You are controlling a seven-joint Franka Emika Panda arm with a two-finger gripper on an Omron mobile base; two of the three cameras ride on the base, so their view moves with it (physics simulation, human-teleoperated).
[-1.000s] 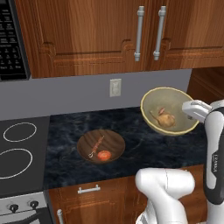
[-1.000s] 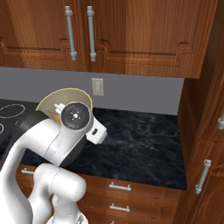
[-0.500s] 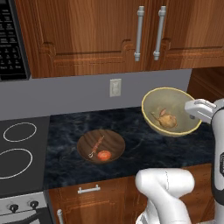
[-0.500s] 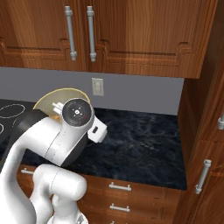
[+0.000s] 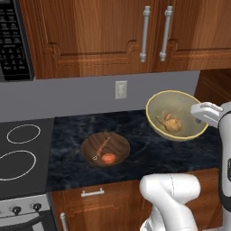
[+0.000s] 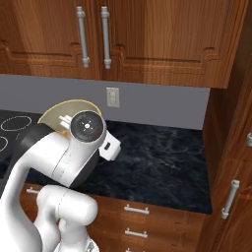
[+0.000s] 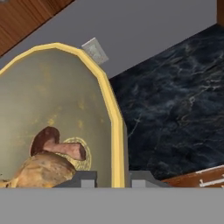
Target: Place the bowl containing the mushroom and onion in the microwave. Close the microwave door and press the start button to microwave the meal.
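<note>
The tool (image 7: 113, 178) pinches the right-hand rim of the bowl (image 5: 175, 115), one dark tip inside the wall and one outside it, as the hand view shows at close range. The bowl (image 7: 57, 113) is lifted clear of the table (image 5: 135, 146) and hangs tilted, its open face turned toward the left base camera, so the meal (image 5: 170, 123) has slid to the lower side of the cream interior. In the hand view the meal (image 7: 48, 162) reads as a brown-capped mushroom lying on a golden-brown lump (whether that lump is the onion cannot be told for sure).

Taking the bowl as the landmark: the wall outlet (image 5: 120, 89) sits on the grey backsplash up and to its left, the wooden bowl (image 5: 105, 149) rests on the dark marbled table down and to its left, well apart, with a red tomato (image 5: 108, 158) and a skewer inside it. Farther left of the bowl lies the stove (image 5: 22, 153) with its white ring burners, and above the stove, at the upper left corner of the left base view, the keypad strip of the microwave (image 5: 13, 40) shows. Wooden cabinet doors (image 5: 113, 31) with metal handles hang above the bowl.

In the right base view the yellow rim of the bowl (image 6: 69, 106) peeks out just behind the arm's round wrist joint.
</note>
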